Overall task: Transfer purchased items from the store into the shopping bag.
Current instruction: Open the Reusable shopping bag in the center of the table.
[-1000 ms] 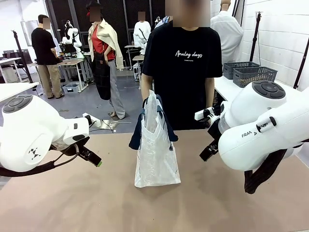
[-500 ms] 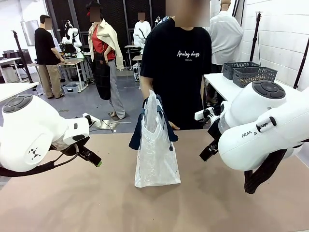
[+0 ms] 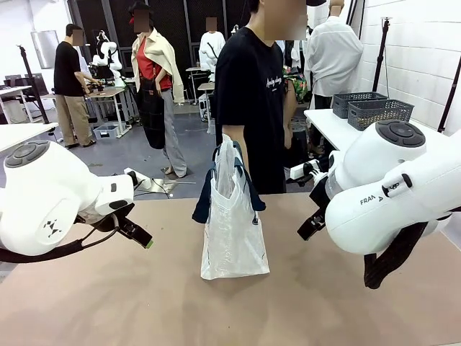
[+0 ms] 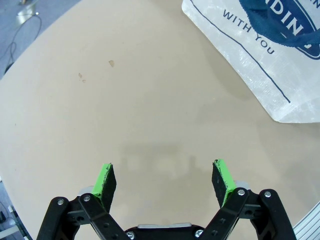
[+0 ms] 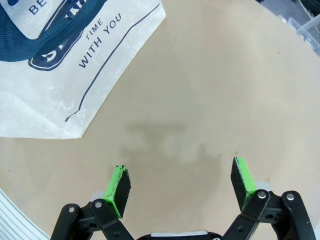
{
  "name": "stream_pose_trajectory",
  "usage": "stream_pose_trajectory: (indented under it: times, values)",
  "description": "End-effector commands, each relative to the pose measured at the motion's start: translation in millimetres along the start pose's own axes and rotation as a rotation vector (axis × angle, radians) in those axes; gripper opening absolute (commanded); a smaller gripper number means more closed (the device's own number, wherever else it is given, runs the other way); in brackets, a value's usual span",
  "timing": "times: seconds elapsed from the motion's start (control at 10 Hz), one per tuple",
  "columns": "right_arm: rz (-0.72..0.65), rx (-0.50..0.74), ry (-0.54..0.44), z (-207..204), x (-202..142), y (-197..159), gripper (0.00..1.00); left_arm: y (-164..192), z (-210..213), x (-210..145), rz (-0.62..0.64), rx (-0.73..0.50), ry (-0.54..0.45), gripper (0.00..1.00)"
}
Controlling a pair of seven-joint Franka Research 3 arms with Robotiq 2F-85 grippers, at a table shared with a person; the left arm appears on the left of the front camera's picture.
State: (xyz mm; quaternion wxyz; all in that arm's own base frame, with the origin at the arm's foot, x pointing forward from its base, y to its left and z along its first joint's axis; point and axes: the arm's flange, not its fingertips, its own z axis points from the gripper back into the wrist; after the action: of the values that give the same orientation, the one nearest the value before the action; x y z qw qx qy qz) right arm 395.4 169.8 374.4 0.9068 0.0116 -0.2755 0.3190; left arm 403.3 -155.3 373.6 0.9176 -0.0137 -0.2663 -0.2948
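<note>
Tan tabletop [image 3: 108, 303] runs across the foreground of a busy workshop. A person in a black T-shirt [image 3: 252, 94] stands at its far edge, at 12 o'clock. The shopping bag [image 3: 232, 231] stands upright at the middle of the table, just in front of the person, whose forearm comes down to its top. Its navy handles [image 3: 204, 202] hang down both sides.

The left gripper [image 3: 140, 236] hangs above the table at the bag's 9 o'clock, apart from it. In the left wrist view its green pads [image 4: 105, 179] stand wide with nothing between them, and the bag's printed corner sits at 1 o'clock.

The right gripper [image 3: 311, 225] hangs at the bag's 3 o'clock, also apart from it. Its pads [image 5: 120, 189] are spread wide and empty in the right wrist view, with the bag at 11 o'clock.

Two grey lattice baskets [image 3: 371, 108] sit on a white side table at 2 o'clock.
</note>
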Motion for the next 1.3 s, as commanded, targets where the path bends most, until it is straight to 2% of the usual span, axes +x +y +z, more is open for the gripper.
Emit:
stream_pose_trajectory:
  times: [0.0, 0.1, 0.3, 0.5, 0.6, 0.9, 1.1, 1.2]
  values:
    - [-0.067, 0.054, 0.009, 6, 14, 4, 1.0, 1, 15, 11, 0.046, -0.095, -0.006, 1.0]
    - [-0.088, 0.062, 0.014, 12, 25, 8, 1.0, 2, 26, 20, 0.071, -0.162, -0.003, 1.0]
    - [-0.144, 0.058, 0.058, 32, 61, 6, 1.0, 5, 45, 47, 0.06, -0.214, 0.039, 1.0]
    - [-0.226, -0.006, 0.18, 53, 116, -6, 1.0, 11, 64, 83, 0.089, -0.182, 0.112, 1.0]
    - [-0.237, -0.01, 0.214, 62, 145, -7, 1.0, 11, 75, 99, 0.083, -0.212, 0.176, 1.0]
    - [-0.227, -0.032, 0.21, 83, 225, -5, 1.0, 12, 104, 152, 0.044, -0.239, 0.144, 1.0]
    - [-0.222, -0.031, 0.196, 84, 248, -5, 1.0, 8, 108, 169, 0.048, -0.207, 0.161, 1.0]
    - [-0.223, -0.004, 0.191, 94, 218, -6, 1.0, 7, 110, 151, 0.034, -0.247, 0.131, 1.0]
